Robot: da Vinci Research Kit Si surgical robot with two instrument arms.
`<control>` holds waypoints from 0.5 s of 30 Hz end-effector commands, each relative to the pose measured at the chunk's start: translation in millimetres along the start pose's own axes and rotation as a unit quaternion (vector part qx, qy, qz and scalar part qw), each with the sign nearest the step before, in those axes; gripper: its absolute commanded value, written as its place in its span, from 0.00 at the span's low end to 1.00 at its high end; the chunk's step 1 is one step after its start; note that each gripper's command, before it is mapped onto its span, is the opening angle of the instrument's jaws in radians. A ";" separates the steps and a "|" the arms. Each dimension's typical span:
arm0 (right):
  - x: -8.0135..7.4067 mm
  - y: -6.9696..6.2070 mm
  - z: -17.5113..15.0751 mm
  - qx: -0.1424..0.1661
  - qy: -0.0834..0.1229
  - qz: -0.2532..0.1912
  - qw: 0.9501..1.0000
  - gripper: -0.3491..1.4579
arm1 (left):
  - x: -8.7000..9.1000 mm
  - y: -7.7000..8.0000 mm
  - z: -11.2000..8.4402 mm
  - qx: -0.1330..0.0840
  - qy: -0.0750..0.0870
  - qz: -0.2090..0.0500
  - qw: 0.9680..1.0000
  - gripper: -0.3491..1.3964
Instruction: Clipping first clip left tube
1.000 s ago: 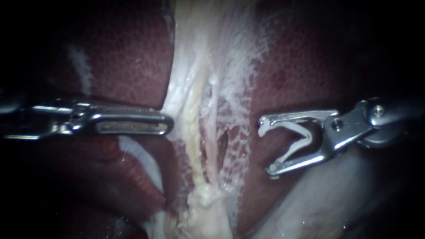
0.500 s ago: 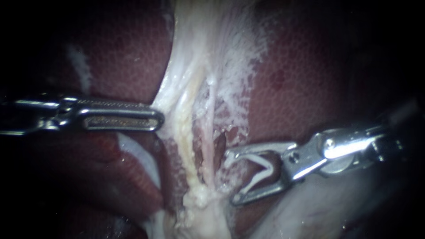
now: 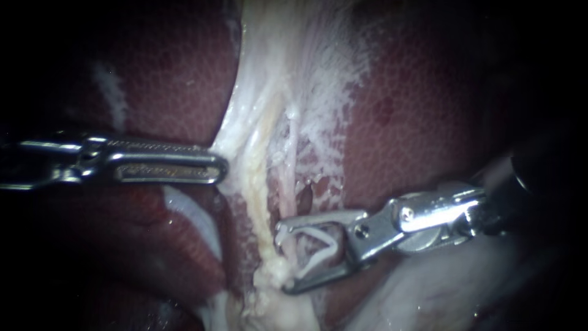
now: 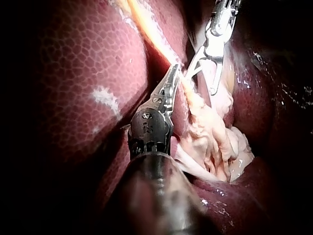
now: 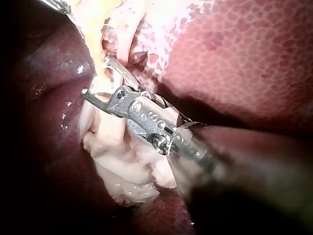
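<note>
Much pale tissue (image 3: 245,122) flanks left tube (image 3: 256,184) near clip (image 3: 329,245).

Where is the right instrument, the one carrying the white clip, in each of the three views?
Endoscope view: the right instrument enters from the right; its jaws, holding the clip, sit beside the pale tissue lump.
Left wrist view: ahead of the left instrument, beyond the lump.
Right wrist view: near the middle, jaws over the lump.
Shared landmark: the lump.

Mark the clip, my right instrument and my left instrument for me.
clip (image 3: 326,245): endoscope view, bend of the white V.
right instrument (image 3: 283,258): endoscope view, midway between jaw tips.
left instrument (image 3: 222,168): endoscope view, its tip.
</note>
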 end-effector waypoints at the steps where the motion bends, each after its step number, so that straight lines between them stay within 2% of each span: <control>1: -0.1 0.2 0.1 0.000 0.000 0.000 1.000 0.51 | 0.0 -0.1 0.0 0.000 0.000 0.001 1.000 0.00; 15: -0.9 1.1 1.9 0.010 -0.010 0.002 1.000 0.50 | -0.2 -0.5 -0.1 0.000 -0.002 0.001 1.000 0.00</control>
